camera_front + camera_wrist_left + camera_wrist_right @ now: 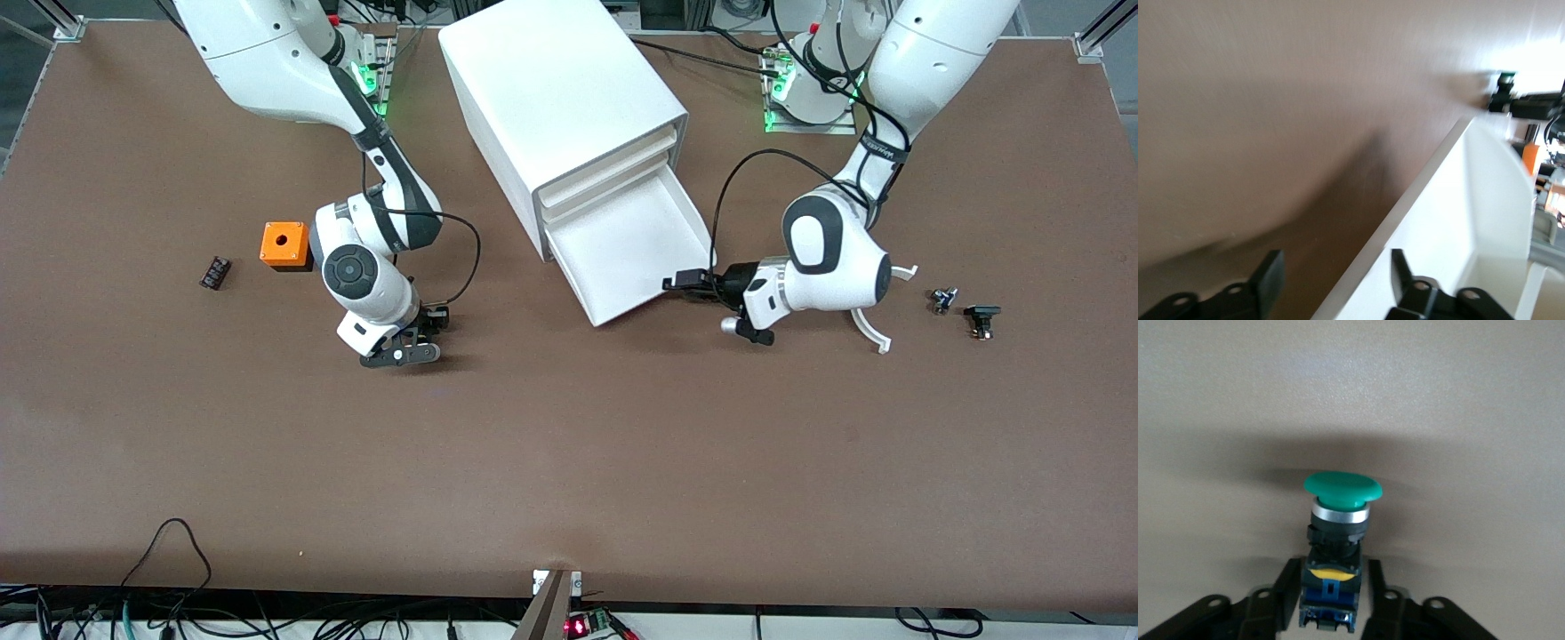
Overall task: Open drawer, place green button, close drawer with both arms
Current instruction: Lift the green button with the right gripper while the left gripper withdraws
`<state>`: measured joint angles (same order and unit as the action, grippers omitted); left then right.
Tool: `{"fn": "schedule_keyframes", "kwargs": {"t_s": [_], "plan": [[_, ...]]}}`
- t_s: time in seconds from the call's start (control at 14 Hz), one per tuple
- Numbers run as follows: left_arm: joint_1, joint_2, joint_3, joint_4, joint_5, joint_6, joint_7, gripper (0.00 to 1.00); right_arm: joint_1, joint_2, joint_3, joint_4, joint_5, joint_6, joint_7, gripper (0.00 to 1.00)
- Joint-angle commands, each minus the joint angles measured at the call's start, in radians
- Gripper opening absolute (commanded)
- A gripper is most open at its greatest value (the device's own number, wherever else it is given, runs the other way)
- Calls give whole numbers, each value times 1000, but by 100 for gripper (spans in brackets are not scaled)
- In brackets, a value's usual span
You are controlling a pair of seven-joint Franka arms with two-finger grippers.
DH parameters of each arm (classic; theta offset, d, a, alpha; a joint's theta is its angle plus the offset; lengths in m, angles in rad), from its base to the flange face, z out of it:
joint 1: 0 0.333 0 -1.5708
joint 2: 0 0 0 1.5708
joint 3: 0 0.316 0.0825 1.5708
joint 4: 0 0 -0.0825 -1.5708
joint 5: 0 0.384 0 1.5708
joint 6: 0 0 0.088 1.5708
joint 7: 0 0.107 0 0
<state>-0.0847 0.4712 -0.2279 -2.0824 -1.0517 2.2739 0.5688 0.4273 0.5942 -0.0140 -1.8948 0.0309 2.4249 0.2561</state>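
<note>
Now right pincer (pixel 1328 603) closing around button (pixel 1338 520); left pincer (pixel 1331 283) agape astride drawer (pixel 1458 207) wall.

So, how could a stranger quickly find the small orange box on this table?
Start at the big white cabinet and look toward the right arm's end of the table. The orange box sits there beside the right arm's wrist. It is the only orange thing, with a round hole on top; the black part nearby is smaller.

Right gripper (pixel 425 338) down low at table level, fingers (pixel 1281 597) about half open. Left gripper (pixel 680 283) slanted halfway downward, fingers (pixel 1268 280) spread wide apart.
</note>
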Motion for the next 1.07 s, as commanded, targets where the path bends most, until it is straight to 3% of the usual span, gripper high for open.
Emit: {"fn": "schedule_keyframes", "kwargs": {"t_s": [0.0,0.29,0.57,0.71,1.0], "plan": [[37,-88,1,-21,-16,13,-17,100,7,6,0,25,-3,6,6,29],[164,-216,4,-28,7,39,-4,100,7,-17,0,55,-5,-3,-21,29],[270,-379,15,-5,402,-32,-7,100,5,-57,0,179,-11,-119,-93,29],[275,-419,79,88,548,-187,-7,100,5,-54,3,306,-12,-238,-165,29],[266,-479,114,289,852,-457,-24,100,7,-57,48,457,-12,-342,-360,29]]}}
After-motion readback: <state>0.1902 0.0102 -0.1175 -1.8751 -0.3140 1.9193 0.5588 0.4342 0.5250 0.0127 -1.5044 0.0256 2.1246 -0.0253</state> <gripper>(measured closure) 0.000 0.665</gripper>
